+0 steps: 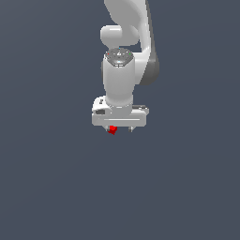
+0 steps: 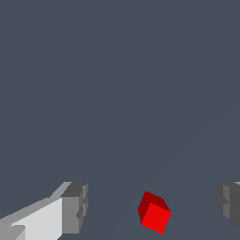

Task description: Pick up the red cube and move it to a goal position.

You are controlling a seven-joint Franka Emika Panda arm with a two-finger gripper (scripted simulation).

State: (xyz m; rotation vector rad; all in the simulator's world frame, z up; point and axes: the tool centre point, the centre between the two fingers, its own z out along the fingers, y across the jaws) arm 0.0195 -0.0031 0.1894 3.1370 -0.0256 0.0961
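The arm points straight down, its gripper spread wide.

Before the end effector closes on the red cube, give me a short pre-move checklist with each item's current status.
1. Red cube in view: ok, seen in the wrist view and under the end effector in the exterior view.
2. End effector open: ok, the fingers stand wide apart.
3. Cube between the fingers: ok, with a gap on both sides.
4. Cube squared to the fingers: not ok, it sits rotated, a corner edge facing the camera.
5. Fingers low enough to close on the cube: cannot tell.
6. Goal position located: cannot tell, no marker shows in either view.
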